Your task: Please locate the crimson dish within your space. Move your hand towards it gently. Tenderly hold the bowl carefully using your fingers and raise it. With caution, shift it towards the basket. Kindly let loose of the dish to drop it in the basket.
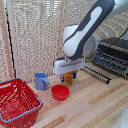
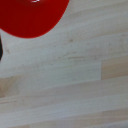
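hand above the table, short of the bowl
the crimson dish (image 1: 60,92) lay just below the hand (image 1: 69,76), toward the exterior view's left; fingers open.

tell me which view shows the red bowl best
The exterior view. There the red bowl shows whole on the wooden table, between the blue mug and the gripper above it, with the basket nearby. The wrist view catches only part of the bowl, cut off by the picture's edge.
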Robot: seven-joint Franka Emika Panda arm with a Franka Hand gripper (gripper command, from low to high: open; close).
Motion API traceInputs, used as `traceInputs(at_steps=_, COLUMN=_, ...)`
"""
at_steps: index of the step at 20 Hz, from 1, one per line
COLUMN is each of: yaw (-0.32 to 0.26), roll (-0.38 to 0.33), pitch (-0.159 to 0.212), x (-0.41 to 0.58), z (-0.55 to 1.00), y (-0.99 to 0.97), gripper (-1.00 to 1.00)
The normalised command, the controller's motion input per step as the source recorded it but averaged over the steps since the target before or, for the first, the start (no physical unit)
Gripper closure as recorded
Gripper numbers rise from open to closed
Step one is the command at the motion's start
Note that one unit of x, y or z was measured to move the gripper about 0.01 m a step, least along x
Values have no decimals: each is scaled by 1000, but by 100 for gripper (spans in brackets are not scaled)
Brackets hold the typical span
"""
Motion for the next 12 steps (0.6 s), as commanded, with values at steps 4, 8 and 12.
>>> traceInputs(at_steps=4, yaw=-51, roll=-1, pitch=0, x=27, z=-625, y=-4, gripper=-100)
traceInputs(at_steps=8, yaw=-1, roll=-6, pitch=-37, x=287, z=-364, y=7, gripper=-100)
traceInputs(at_steps=12, yaw=0, roll=0, pitch=-73, x=312, z=-222, y=7, gripper=100)
